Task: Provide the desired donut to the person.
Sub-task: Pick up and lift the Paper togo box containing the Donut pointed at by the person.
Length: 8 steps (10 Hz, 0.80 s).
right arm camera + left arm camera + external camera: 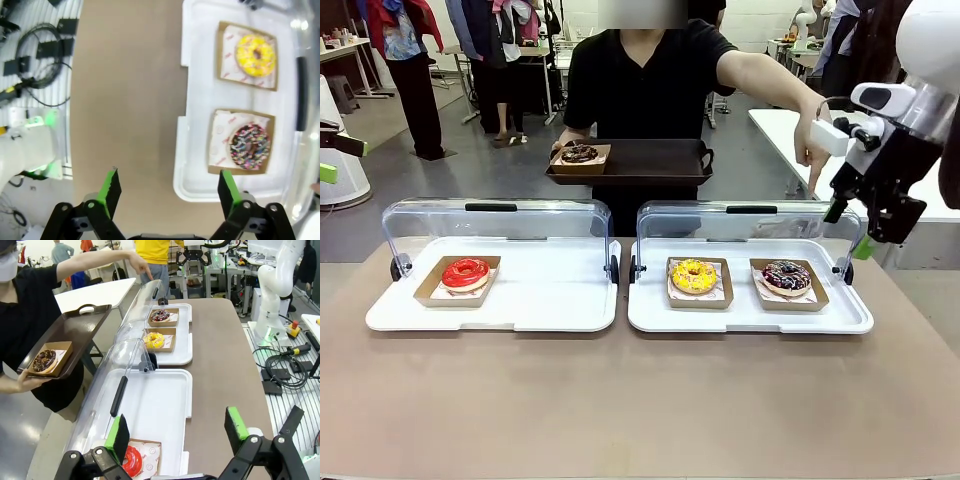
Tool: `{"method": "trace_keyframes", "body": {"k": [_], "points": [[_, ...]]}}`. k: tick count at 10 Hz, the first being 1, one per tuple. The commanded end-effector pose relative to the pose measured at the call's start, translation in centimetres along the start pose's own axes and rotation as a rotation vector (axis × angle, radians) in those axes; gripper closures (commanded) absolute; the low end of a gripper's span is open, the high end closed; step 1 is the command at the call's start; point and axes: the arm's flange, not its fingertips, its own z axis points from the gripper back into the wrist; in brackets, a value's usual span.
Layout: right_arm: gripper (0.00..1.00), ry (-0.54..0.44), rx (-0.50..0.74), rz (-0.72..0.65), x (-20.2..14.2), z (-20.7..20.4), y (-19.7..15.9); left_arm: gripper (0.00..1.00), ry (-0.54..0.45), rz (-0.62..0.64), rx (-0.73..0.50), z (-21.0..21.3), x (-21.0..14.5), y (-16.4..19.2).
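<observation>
The person (pixel 645 85) stands across the table and holds a dark serving tray (pixel 650 162) with a chocolate donut (pixel 579 153) in a card boat. Their other hand (pixel 813 172) points a finger down over the right case, above the dark sprinkled donut (pixel 786 276) (pixel 250 146) (pixel 160 315). A yellow donut (pixel 694 276) (pixel 256 48) lies beside it. A red donut (pixel 466 272) (pixel 132 460) sits in the left case. My right gripper (pixel 850 228) (pixel 169 189) hangs open, above and to the right of the sprinkled donut. My left gripper (pixel 335 160) (pixel 177 432) is open and high at the far left.
Two white display trays (pixel 550 305) (pixel 745 315) sit side by side, their clear lids (pixel 500 220) (pixel 750 222) swung up at the back. The brown tabletop (pixel 640 400) in front is bare. Cables and an arm base (pixel 272 325) lie beyond the table's side.
</observation>
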Motion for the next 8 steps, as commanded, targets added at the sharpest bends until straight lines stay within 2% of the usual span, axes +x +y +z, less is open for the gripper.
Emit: {"method": "trace_keyframes", "body": {"k": [1, 8], "points": [[0.00, 0.008, -0.025, 0.011, 0.52, 0.60, -0.28, 0.00, -0.016, -0.013, 0.004, 0.08, 0.17, -0.01], [0.00, -0.004, -0.016, 0.015, 0.56, 0.75, -0.16, 0.00, -0.016, -0.013, 0.004, 0.08, 0.17, -0.01]]}}
